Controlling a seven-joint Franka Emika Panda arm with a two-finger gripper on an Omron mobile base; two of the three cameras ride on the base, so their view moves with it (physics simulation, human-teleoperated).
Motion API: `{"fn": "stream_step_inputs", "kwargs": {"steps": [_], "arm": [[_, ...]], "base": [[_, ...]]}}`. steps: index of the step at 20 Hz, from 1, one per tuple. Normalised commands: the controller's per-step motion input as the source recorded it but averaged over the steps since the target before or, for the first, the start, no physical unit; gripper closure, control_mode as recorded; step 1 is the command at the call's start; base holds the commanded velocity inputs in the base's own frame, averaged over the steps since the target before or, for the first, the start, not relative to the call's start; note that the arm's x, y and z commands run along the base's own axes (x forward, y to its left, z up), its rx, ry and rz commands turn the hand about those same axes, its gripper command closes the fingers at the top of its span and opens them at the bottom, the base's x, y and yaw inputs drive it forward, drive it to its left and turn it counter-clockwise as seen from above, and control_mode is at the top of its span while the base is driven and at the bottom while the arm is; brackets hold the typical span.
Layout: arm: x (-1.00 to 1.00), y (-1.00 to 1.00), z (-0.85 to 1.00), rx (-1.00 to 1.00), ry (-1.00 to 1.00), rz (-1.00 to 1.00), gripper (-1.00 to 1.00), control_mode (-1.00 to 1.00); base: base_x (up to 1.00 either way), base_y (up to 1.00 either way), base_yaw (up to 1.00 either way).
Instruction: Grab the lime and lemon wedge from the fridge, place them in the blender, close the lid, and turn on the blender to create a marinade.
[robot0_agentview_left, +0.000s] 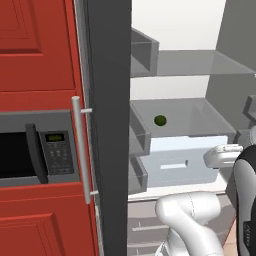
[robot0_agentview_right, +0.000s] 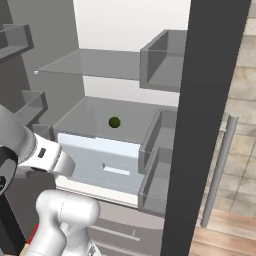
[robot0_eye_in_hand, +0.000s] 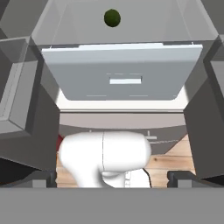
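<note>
While the fridge (robot0_agentview_left: 107, 125) stands open for access, the gripper (robot0_eye_in_hand: 113, 177) is held low with fingers spread, nothing pinched; beyond the drawer (robot0_eye_in_hand: 124, 72), the lime (robot0_eye_in_hand: 112, 17) is seen resting on the shelf.

From my remote station I read these finishes. Lime (robot0_eye_in_hand: 112, 17), far ahead of the jaws: dark green, matt, faintly dimpled skin. Shelf (robot0_agentview_left: 200, 117) under it: smooth grey, looks like hard plastic, slightly translucent at its walls. Drawer (robot0_eye_in_hand: 124, 72), between lime and jaws: pale blue-white, smooth, satin plastic look. Door bins (robot0_agentview_right: 160, 170), to the side of the jaws: smooth translucent grey. Fridge (robot0_agentview_left: 110, 125) door edge: flat matt black. Handle (robot0_agentview_left: 80, 150): brushed silver metal look. Cabinets (robot0_agentview_left: 35, 45): red, panelled, low sheen. Floor (robot0_agentview_right: 235, 220): wood planks, matt.
</note>
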Motion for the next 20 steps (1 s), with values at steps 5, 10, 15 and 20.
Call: {"fn": "stream_step_inputs", "kwargs": {"steps": [5, 10, 15, 20], "arm": [[0.00, 0.00, 0.00, 0.00, 0.00, 0.00, -1.00, 1.00], [0.08, 0.00, 0.00, 0.00, -0.01, 0.00, -1.00, -1.00], [0.64, 0.00, 0.00, 0.00, -0.03, 0.00, -1.00, -1.00], [0.84, 0.00, 0.00, 0.00, 0.00, 0.00, -1.00, -1.00]], "base": [[-0.01, -0.11, 0.00], [0.00, 0.00, 0.00], [0.00, 0.00, 0.00], [0.00, 0.00, 0.00]]}}
